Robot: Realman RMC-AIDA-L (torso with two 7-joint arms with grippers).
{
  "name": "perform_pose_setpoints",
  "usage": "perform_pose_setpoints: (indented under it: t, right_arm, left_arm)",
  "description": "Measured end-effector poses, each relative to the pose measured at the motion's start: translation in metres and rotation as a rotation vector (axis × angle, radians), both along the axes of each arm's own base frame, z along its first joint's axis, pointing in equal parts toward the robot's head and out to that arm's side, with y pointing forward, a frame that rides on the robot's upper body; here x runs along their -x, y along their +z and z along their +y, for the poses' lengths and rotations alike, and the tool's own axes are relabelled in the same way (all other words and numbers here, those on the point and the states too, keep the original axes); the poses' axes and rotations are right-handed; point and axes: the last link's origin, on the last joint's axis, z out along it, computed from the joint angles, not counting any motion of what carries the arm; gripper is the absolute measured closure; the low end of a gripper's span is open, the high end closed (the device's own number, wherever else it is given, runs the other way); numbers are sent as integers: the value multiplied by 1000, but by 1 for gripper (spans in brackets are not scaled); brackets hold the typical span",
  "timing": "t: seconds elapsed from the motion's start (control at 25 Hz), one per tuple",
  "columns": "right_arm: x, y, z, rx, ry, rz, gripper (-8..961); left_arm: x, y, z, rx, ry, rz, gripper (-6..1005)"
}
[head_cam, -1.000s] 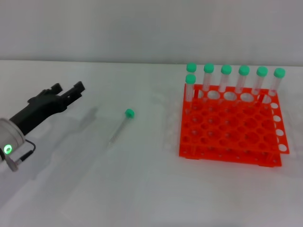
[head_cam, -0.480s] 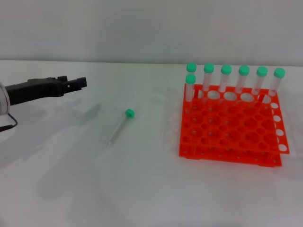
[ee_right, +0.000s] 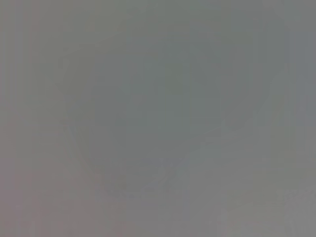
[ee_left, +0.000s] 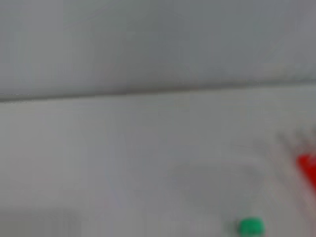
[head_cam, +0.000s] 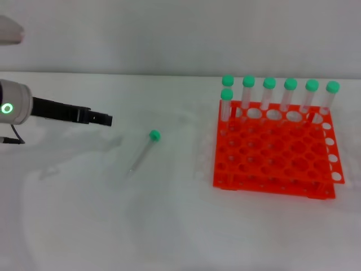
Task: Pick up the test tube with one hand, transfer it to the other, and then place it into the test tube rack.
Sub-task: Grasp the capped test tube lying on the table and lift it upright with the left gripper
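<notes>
Test tube rack (head_cam: 274, 151): orange-red, two-tiered, on the white table (head_cam: 169, 226) at right. Holds seven green-capped tubes (head_cam: 280, 96), upright: six along the far row, one just in front at the left corner.

Test tube (head_cam: 142, 149): slim, clear, green cap (head_cam: 154, 135) pointing away; lies flat on the table, well left of the rack.

Left gripper (head_cam: 103, 119): black, slanting down, near the tube, apart from it; fingers part open, though seen edge-on.
</notes>
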Motion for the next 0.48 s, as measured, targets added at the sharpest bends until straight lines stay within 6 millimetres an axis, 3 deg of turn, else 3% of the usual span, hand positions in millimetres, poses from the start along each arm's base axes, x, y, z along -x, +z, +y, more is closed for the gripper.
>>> perform_pose_setpoints:
  t: [0.16, 0.48]
  right_arm:
    - [1, 0, 1, 0, 2, 1, 129]
    - [2, -2, 2, 1, 3, 12, 129]
  left_arm:
    - [-12, -11, 6, 53, 21, 104, 320]
    - [-35, -42, 7, 120, 1, 147, 320]
